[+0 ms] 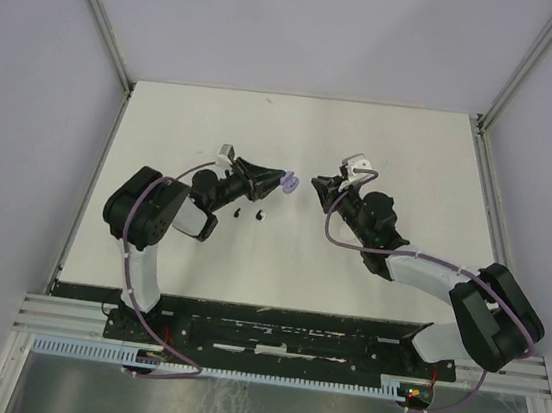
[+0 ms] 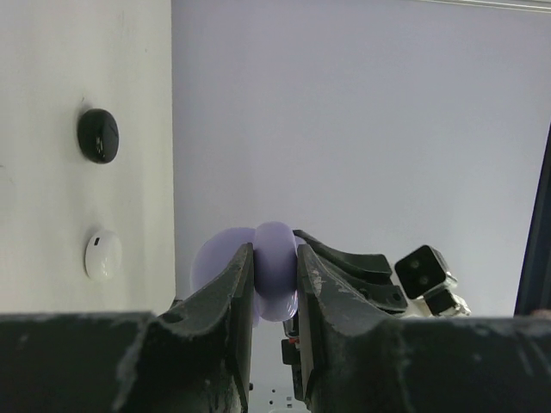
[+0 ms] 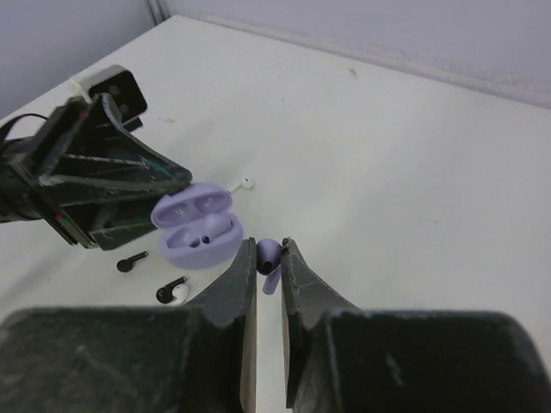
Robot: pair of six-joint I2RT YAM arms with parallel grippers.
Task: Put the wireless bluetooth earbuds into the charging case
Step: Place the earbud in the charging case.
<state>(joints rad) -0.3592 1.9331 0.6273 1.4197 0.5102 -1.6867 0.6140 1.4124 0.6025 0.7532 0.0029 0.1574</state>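
**Q:** What lies closest to the arm bases?

**A:** Two tiny loose pieces on the matte white tabletop (image 1: pixel 413 153). One is a black earbud (image 3: pixel 131 261), glossy, with a rounded head and a short stem. Just beside it is a black-and-white piece (image 3: pixel 172 292), dark on top and pale underneath. I cannot tell whether it is one bud or two lying together.

**Q:** And a little further out?

**A:** The two arms meet there, tip to tip. The left tool (image 1: pixel 275 179) has black fingers built as open triangular frames. It is clenched on the charging case (image 3: pixel 198 228), a smooth lilac plastic clamshell, rounded like a pebble. In the left wrist view the fingers press flat against its two sides. The case is hinged open and the lower half shows moulded hollows.

**Q:** What about the other arm?

**A:** The right tool (image 1: pixel 314 186) has dark, scuffed, blade-like fingers drawn almost together. They pinch a lilac earbud (image 3: pixel 268 258), with its bulb between the tips and its stem hanging below. The bud is just beside the open case, apart from it and not inside.

**Q:** Anything beyond that?

**A:** A white earbud (image 3: pixel 244 182), small and shiny, lies on the tabletop past the case. Farther back the tabletop ends at plain pale walls (image 1: pixel 308 29) joined by slim metal corner posts.
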